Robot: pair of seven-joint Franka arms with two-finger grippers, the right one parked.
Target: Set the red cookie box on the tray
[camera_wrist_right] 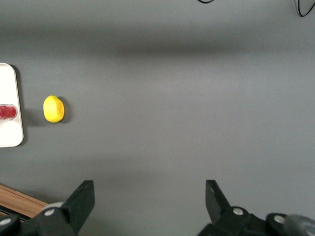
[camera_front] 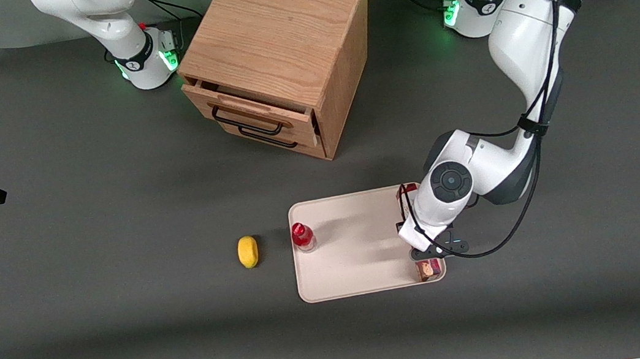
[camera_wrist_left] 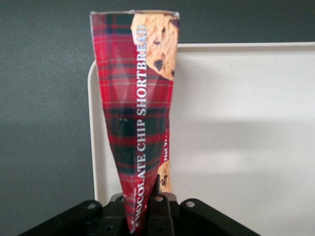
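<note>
The red cookie box [camera_wrist_left: 135, 108] is a long tartan-red package printed with chocolate-chip cookies. My left gripper [camera_wrist_left: 147, 199] is shut on it near its middle. In the front view the gripper [camera_front: 430, 249] is over the cream-white tray [camera_front: 354, 252], along its short side toward the working arm's end. The arm hides most of the box there. Only its two ends show: one at the tray corner nearer the camera [camera_front: 429, 269], the other at the tray's farther edge. In the left wrist view the box lies over the tray's rim [camera_wrist_left: 93, 147]. I cannot tell whether it touches the tray.
A small red-capped bottle [camera_front: 302, 235] stands on the tray's edge toward the parked arm's end. A yellow lemon [camera_front: 248, 251] lies on the table beside it. A wooden drawer cabinet [camera_front: 279, 55], its top drawer slightly open, stands farther from the camera.
</note>
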